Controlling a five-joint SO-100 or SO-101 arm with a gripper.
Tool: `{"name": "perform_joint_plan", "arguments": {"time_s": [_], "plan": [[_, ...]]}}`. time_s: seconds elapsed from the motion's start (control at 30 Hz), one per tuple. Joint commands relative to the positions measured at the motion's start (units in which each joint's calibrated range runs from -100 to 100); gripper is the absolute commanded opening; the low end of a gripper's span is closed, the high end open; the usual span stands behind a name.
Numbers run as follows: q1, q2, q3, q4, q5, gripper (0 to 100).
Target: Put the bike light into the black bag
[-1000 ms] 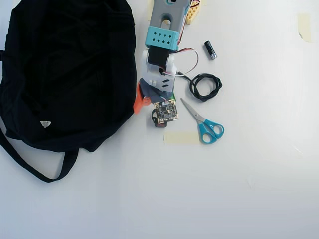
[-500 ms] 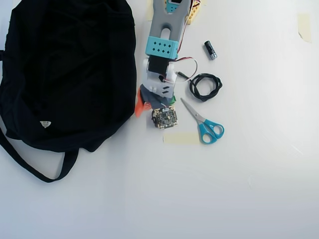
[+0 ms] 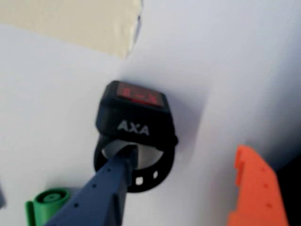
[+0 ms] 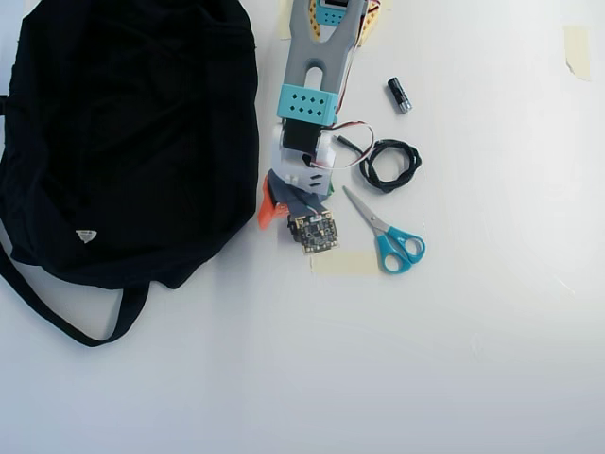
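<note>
White letters "AXA" are showing on the dark side face of the small black boxy bike light with a red front in the wrist view. No other text is reading clearly anywhere.

Black bike light with red face, white lettering; black bag; teal-handled scissors.

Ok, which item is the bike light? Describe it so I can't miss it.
Start from the big black fabric bag; the arm's hand hangs just off its right edge. Under it sits the small black boxy bike light: red face, white AXA lettering, loop strap.
</note>
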Motion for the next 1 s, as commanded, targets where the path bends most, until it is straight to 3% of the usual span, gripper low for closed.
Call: {"name": "perform_joint_plan", "arguments": {"time_s": [0.0,0.83,0.97], "plan": [[-0.97,-0.47,-2.57,-0.93,0.16,27],[-2.62,4.02,-2.39,-1.01,-0.21,26],[-2.62,4.02,-2.39,-1.01,-0.47,13]]}}
